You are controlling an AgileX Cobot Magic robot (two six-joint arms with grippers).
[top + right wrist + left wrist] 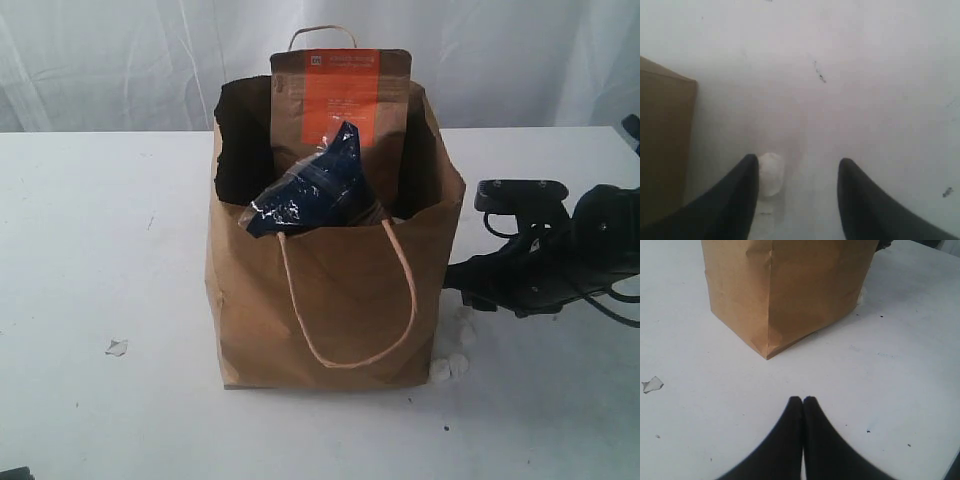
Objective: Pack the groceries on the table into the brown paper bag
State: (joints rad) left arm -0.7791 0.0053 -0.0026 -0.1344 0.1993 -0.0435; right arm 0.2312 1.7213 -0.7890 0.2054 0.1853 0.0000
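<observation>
Right now you are looking at the white desk, which is spreading far wider than anything on it. The brown paper bag is standing upright near its middle with its mouth open. Its near loop handle is hanging down the front face and its rear loop handle is poking up behind.

Inside the bag, the brown pouch with orange label is standing upright against the far wall and rising above the rim. In front of it, the long dark-blue noodle packet is leaning tilted, its lower end jutting over the near rim toward the left of the exterior view. The rest of the inside is lying in shadow, so you cannot tell what else it is holding.

Your right arm is reaching in low from the right, near the bag. The right gripper is hanging over the desk with its fingers spread apart and nothing between them. The left gripper is pointing at a bottom corner of the bag, apart from it, with its fingers pressed tip to tip and gripping nothing.

Small white lumps are lying at the bag's right bottom corner, one just beside a right finger. A white scrap is lying well apart to the left.
</observation>
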